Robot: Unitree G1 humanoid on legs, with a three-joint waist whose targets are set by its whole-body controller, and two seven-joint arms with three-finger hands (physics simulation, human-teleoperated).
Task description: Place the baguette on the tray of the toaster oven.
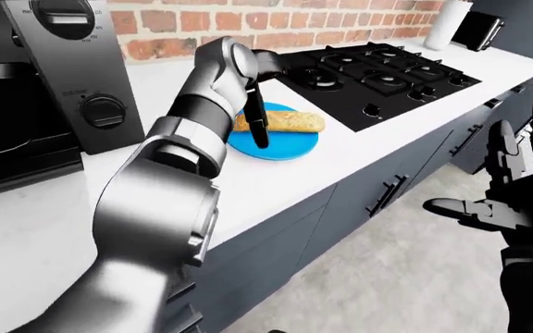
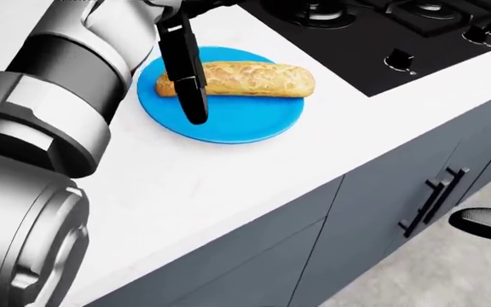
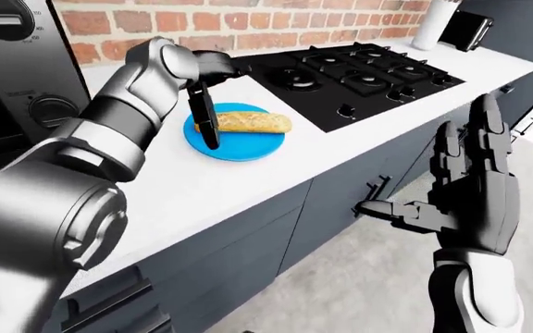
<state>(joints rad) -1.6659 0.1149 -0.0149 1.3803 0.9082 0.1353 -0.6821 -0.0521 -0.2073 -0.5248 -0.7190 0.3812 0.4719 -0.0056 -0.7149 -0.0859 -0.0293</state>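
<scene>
The golden baguette point(image 2: 249, 79) lies across a blue plate point(image 2: 246, 121) on the white counter point(image 2: 186, 185), to the left of the hob. My left hand point(image 2: 189, 89) hangs over the baguette's left end, with a straight black finger point(image 2: 194, 105) crossing in front of it down to the plate; the fingers do not close round it. My right hand point(image 3: 465, 191) is open with spread fingers, out over the floor at the right, away from the counter. The toaster oven point(image 1: 35, 97) stands at the left of the left-eye view; its dark opening shows, but I cannot make out the tray.
A black gas hob point(image 1: 378, 69) sits to the right of the plate. A white cylinder point(image 1: 446, 24) and a black appliance point(image 1: 479, 29) stand at the counter's top right. A brick wall point(image 1: 276, 17) runs behind. Dark cabinet fronts with handles point(image 2: 433, 198) lie below the counter.
</scene>
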